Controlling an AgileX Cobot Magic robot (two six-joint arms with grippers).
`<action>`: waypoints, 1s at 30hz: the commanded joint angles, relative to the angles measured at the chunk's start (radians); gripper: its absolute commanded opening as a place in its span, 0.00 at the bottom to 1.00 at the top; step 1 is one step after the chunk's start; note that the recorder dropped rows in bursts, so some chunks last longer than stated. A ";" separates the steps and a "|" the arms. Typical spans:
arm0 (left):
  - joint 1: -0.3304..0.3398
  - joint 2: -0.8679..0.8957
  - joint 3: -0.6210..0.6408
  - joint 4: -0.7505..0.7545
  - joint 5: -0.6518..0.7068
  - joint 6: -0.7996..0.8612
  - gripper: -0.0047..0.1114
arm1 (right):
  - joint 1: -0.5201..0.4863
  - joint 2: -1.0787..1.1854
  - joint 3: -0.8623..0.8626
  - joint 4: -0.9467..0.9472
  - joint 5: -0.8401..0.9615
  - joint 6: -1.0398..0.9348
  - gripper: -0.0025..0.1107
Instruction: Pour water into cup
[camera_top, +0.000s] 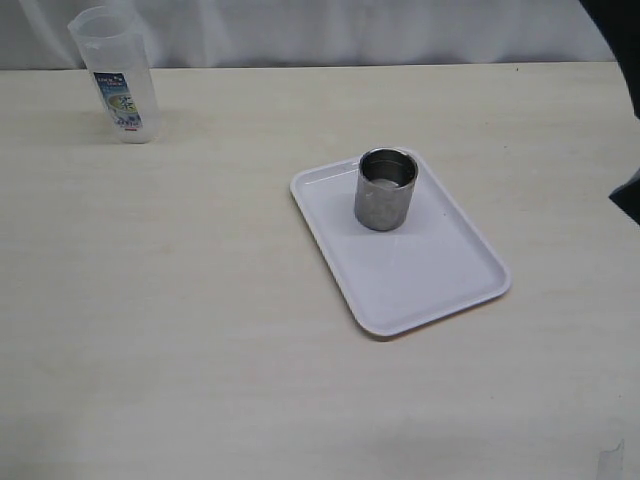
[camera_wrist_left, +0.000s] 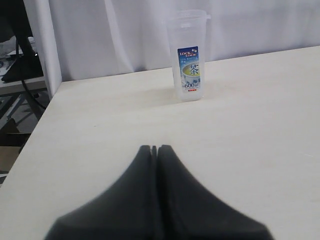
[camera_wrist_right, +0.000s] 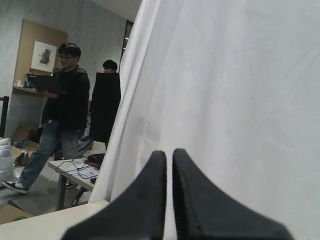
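As I look along the left wrist camera, the left gripper (camera_wrist_left: 156, 148) is closed with its tips pressed together and nothing between them. The right gripper (camera_wrist_right: 169, 152) is closed too, with only a sliver showing between its tips, and it is empty, facing the white curtain (camera_wrist_right: 240, 100). On the table (camera_top: 200, 330), the cup (camera_top: 386, 188) stands upright at the far end of a white tray (camera_top: 430, 280). Well apart, in the far left corner, the clear container (camera_top: 113, 75) stands upright by the curtain. I cannot make out the water inside it.
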 joint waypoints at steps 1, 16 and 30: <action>0.005 -0.003 0.002 -0.002 -0.005 0.004 0.04 | -0.003 -0.074 0.058 0.024 -0.002 -0.030 0.06; 0.005 -0.003 0.002 -0.002 -0.005 0.004 0.04 | -0.003 -0.504 0.385 0.483 -0.002 -0.273 0.06; 0.005 -0.003 0.002 -0.002 -0.005 0.004 0.04 | -0.003 -0.760 0.393 0.877 0.113 -0.461 0.06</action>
